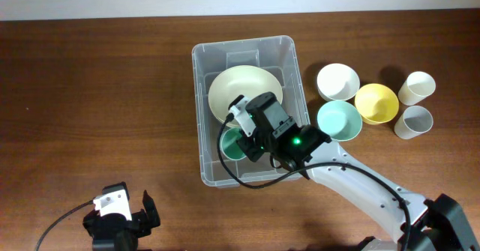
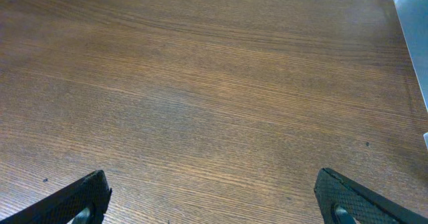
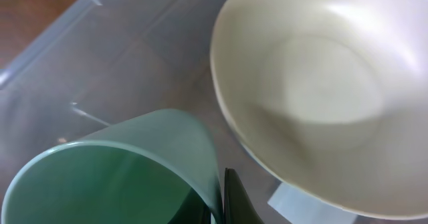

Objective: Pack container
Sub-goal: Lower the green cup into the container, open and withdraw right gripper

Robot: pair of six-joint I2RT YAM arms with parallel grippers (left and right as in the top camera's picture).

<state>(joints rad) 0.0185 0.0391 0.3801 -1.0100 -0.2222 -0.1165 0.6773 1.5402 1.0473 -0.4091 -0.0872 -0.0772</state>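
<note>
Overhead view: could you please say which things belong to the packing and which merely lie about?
In the job: container, cream bowl, green cup, right claw.
Lying about, outside it: white bowl, yellow bowl, teal bowl, cream cup, grey cup.

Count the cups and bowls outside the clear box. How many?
5, all right of the container: white bowl, teal bowl below it, yellow bowl, then a cream cup and a white cup farthest right. None looks hidden.

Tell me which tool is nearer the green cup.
Right. The right tool grips the green cup inside the container; the left tool sits open over the table, left of the container.
</note>
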